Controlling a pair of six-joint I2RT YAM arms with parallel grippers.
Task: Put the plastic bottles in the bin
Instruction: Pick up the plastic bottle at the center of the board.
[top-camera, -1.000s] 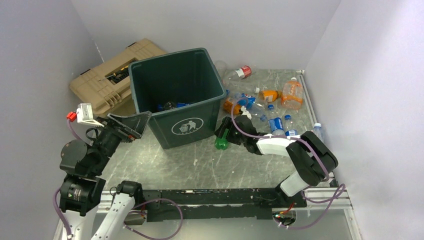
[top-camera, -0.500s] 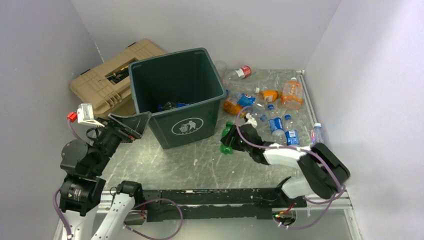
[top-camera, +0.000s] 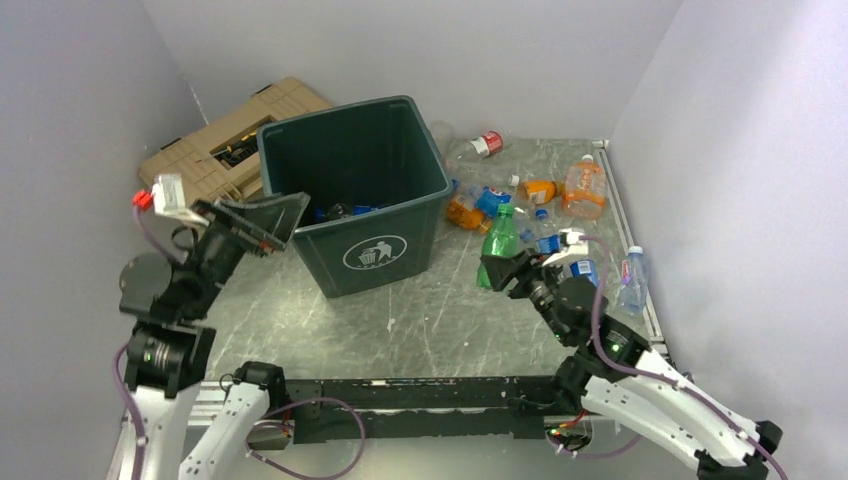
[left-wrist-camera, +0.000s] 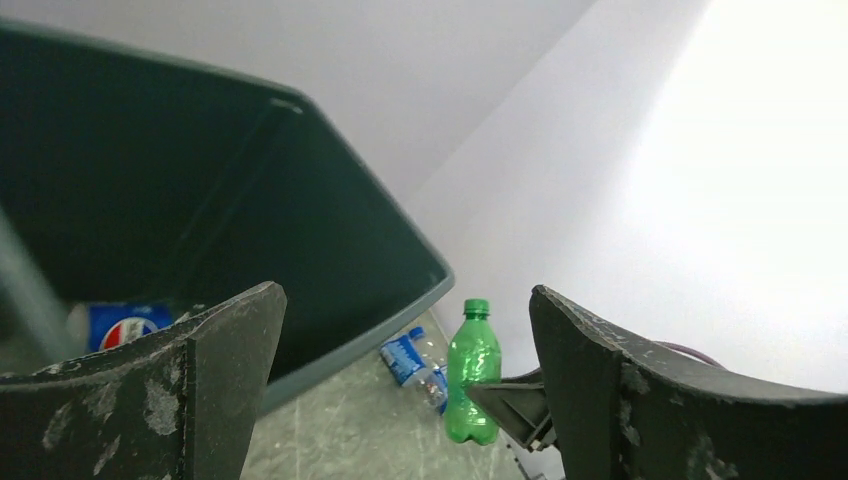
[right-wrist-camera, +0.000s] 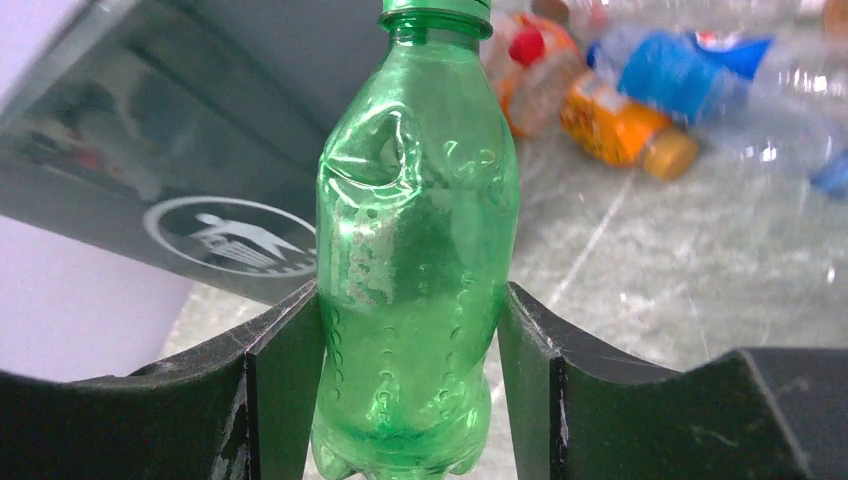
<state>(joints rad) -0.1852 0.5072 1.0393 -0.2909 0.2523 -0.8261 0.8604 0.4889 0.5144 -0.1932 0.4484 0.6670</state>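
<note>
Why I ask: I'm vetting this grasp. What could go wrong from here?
The green bottle is dented and pinched low by the right gripper, so it could tip or squirt out. It must clear the tall rim of the green bin. The open left gripper at the bin's near corner could get bumped.

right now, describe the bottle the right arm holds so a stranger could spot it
Find the dark green bin and look right of it. There the right gripper clamps a green bottle upright. It is the only all-green one, green cap, no label; the other bottles scattered behind it are clear or orange.
</note>
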